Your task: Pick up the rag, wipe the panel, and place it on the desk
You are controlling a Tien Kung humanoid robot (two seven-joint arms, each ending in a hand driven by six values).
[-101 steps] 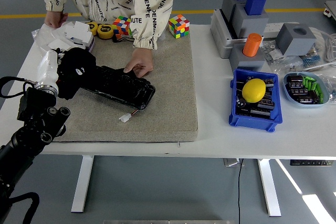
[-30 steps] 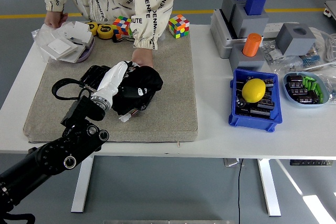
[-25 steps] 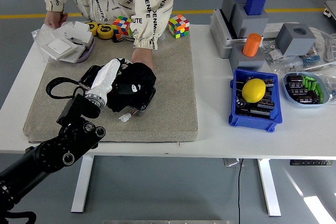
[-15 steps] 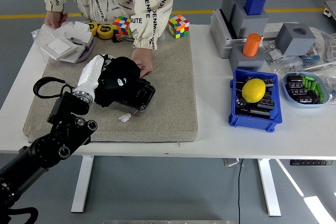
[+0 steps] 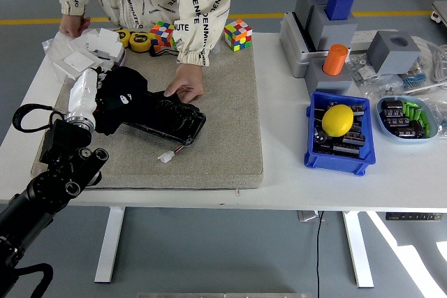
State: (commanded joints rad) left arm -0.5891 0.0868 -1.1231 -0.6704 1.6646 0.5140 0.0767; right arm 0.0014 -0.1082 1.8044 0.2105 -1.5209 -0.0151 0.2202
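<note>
Pressing down on the left end of the glossy black rectangular panel [image 5: 167,118], the robot's left hand [image 5: 105,95] has a crumpled black cloth rag [image 5: 120,99] bunched under and around its fingers, which are curled into the fabric, so the rag sits between hand and panel and covers that end of it. That grip reads as the wiping step in progress: the cloth is held flat against the surface, not lifted clear of it. The panel lies slanted across the grey felt mat [image 5: 216,137] spread over the white table [image 5: 279,172], and the mat probably keeps it from sliding or scratching. A person at the far side rests one hand [image 5: 184,89] on the panel's upper right edge, seemingly to steady it against the push of the wipe; the person's other hand [image 5: 72,25] sits on the pile of white plastic bags [image 5: 91,47] at the far left corner. A small white connector on a short wire [image 5: 167,156] trails from the panel's near edge onto the mat. The right arm is not in sight. Bare mat in front of the panel looks like the easiest spot for setting the rag down once wiping is finished.
</note>
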